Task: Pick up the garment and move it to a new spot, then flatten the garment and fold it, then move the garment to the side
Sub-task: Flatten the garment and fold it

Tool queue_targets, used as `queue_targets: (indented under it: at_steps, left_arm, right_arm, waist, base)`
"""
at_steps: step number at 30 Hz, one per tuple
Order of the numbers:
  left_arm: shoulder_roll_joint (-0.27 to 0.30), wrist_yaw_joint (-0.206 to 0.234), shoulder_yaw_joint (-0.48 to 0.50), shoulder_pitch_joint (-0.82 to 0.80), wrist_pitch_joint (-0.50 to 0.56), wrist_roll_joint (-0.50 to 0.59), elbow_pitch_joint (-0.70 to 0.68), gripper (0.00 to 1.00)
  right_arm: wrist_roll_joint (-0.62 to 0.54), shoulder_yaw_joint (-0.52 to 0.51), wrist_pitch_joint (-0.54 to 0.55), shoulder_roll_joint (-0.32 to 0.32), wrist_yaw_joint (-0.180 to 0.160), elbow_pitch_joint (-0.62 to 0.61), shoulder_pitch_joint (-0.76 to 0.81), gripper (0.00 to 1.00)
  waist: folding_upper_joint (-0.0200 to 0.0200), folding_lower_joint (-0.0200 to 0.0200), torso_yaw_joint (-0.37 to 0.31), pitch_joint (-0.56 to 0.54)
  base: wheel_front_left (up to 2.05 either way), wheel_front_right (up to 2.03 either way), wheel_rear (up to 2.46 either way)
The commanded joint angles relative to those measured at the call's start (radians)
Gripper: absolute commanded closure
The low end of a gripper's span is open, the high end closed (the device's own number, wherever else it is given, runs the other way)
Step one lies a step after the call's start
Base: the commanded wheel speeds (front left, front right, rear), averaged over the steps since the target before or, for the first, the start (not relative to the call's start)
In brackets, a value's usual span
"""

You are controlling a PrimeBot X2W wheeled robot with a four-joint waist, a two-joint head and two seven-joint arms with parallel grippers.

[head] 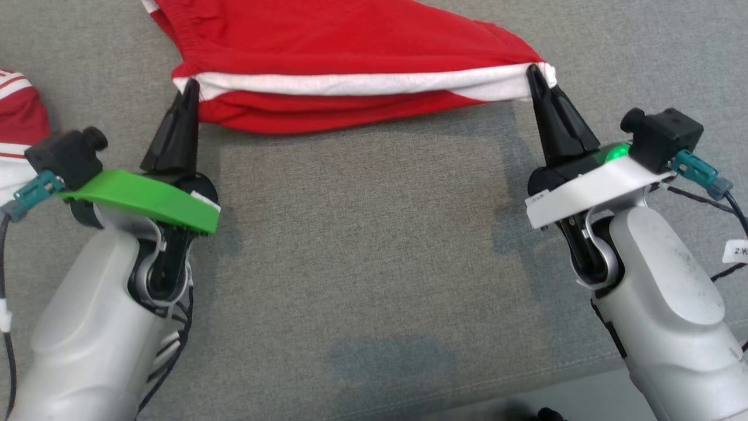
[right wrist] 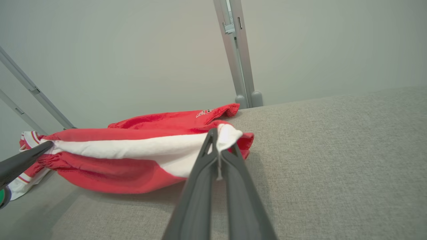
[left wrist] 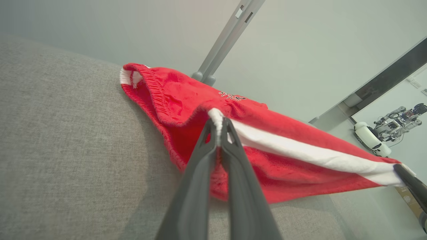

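I saw the red garment (head: 350, 41) on the grey cushion (head: 374, 245); my left gripper (head: 190, 85) and right gripper (head: 533, 71) each pinched an end of its taut white band (head: 362, 85), near edge lifted.

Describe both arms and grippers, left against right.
Both forearms are pale grey. The left gripper and right gripper have long black fingers. The left wrist carries a green plate, the right a white plate with a green light. Each has a black camera and teal plug.
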Motion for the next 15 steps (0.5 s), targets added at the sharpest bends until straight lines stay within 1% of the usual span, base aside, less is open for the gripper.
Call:
queue_targets:
  at_steps: [1, 3, 7, 10, 12, 15]
  left_arm:
    - [0.004, -0.004, 0.005, 0.057, -0.008, 0.003, -0.035, 1.0]
    - [-0.011, -0.004, 0.042, 0.104, -0.008, 0.024, -0.071, 1.0]
    - [-0.059, -0.003, 0.099, 0.203, -0.008, 0.094, -0.142, 1.0]
    - [-0.097, -0.003, 0.14, 0.282, -0.008, 0.148, -0.194, 1.0]
    - [-0.107, -0.003, 0.151, 0.307, -0.008, 0.168, -0.207, 1.0]
    - [-0.14, -0.003, 0.187, 0.392, -0.008, 0.212, -0.253, 1.0]
  right_arm:
    - [-0.012, -0.018, -0.006, -0.015, 0.0, -0.027, 0.053, 1.0]
    - [-0.021, -0.035, -0.007, -0.022, 0.0, -0.052, 0.09, 1.0]
    - [-0.034, -0.077, -0.006, -0.031, 0.0, -0.101, 0.172, 1.0]
    - [-0.039, -0.099, -0.006, -0.033, 0.0, -0.141, 0.234, 1.0]
    - [-0.043, -0.105, -0.006, -0.034, 0.0, -0.153, 0.255, 1.0]
    - [-0.047, -0.123, -0.007, -0.031, 0.0, -0.19, 0.322, 1.0]
  waist:
    - [0.0, 0.0, 0.027, -0.03]
    - [0.0, 0.0, 0.039, -0.045]
    - [0.0, 0.0, 0.055, -0.082]
    - [0.0, 0.0, 0.056, -0.114]
    - [0.0, 0.0, 0.055, -0.126]
    - [0.0, 0.0, 0.05, -0.163]
  base:
    - [0.0, 0.0, 0.0]
    - [0.0, 0.0, 0.0]
    - [0.0, 0.0, 0.0]
    - [0.0, 0.0, 0.0]
    - [0.0, 0.0, 0.0]
    - [0.0, 0.0, 0.0]
